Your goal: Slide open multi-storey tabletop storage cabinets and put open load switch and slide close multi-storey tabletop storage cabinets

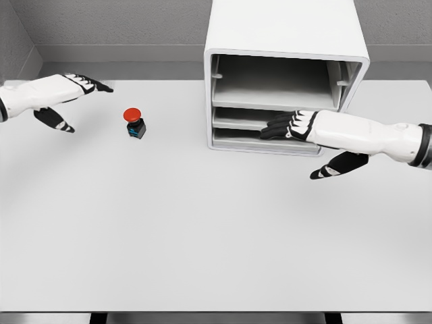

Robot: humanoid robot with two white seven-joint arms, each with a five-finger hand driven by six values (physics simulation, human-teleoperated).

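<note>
White table (202, 236), red-capped black switch (135, 123), white cabinet (283, 40) – right robot hand (297, 126) flat, empty, at drawers

white table (202, 236), cabinet (283, 40), red-buttoned switch (135, 123)

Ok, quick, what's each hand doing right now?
Left hand: open, holding nothing, left of the red switch.
Right hand: open, fingers flat at the cabinet drawers, holding nothing.
</note>
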